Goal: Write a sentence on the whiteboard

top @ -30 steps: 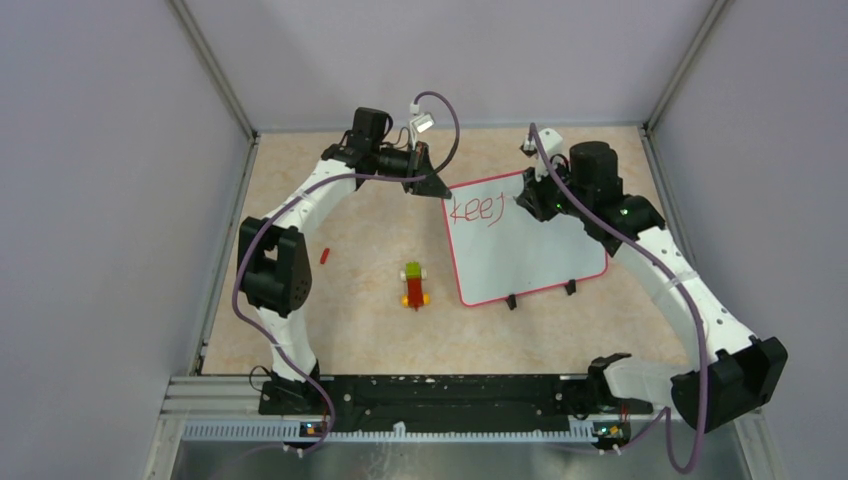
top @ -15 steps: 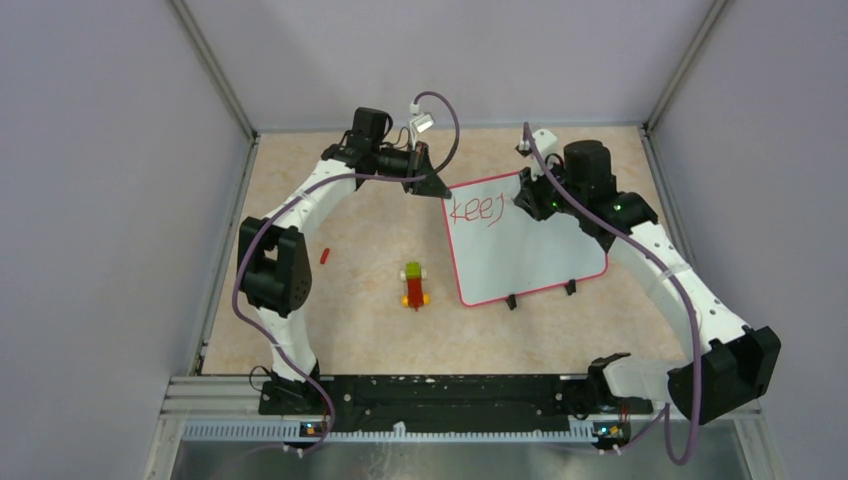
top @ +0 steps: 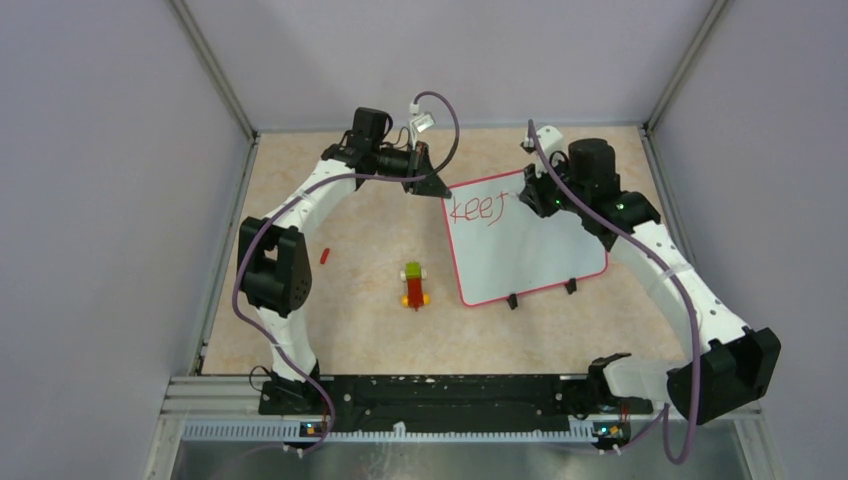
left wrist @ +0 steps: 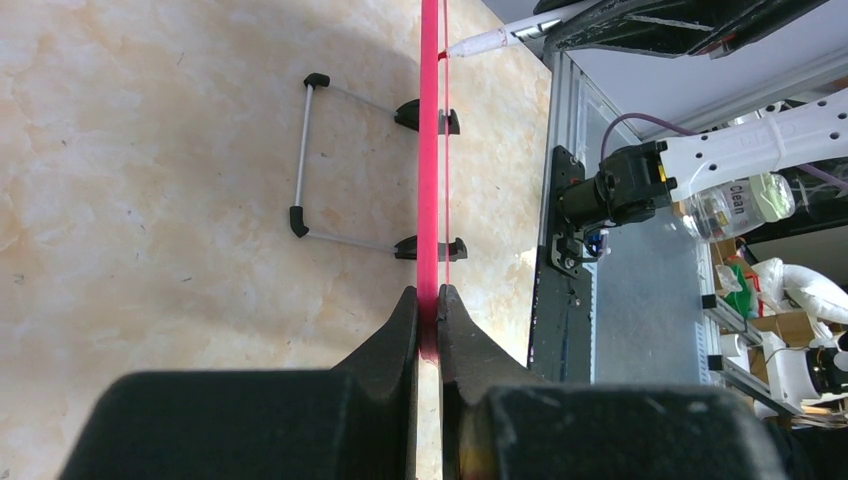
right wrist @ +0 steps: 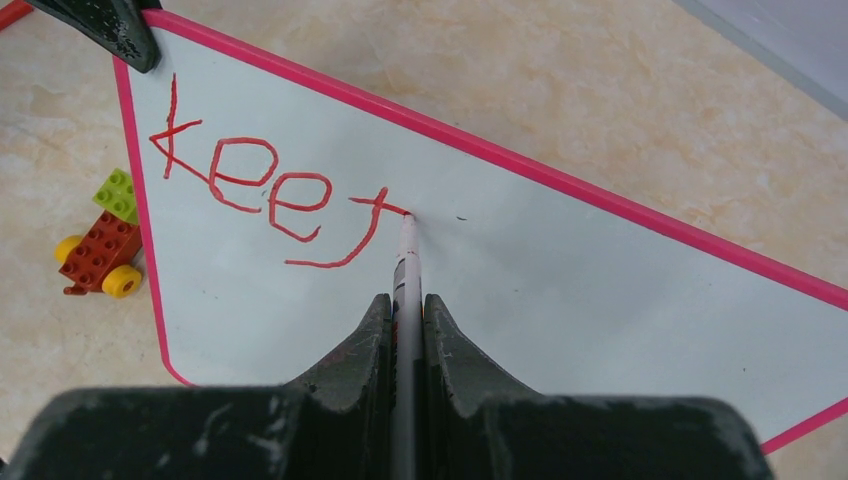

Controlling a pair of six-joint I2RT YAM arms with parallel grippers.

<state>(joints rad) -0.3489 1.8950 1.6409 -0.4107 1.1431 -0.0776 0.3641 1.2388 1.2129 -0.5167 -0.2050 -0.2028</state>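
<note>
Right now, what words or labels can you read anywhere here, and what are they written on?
"keej": red handwriting on the whiteboard; the last letter may be unfinished.
"Clean": label on a clear bottle in the background of the left wrist view.
Nothing else is readable.

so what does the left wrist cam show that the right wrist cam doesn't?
Left wrist only: the whiteboard seen edge-on, its wire stand, a clear bottle in the background. Right wrist only: the red lettering, a toy brick car. Both: whiteboard, marker in the right hand, left hand pinching the board's rim.
</note>
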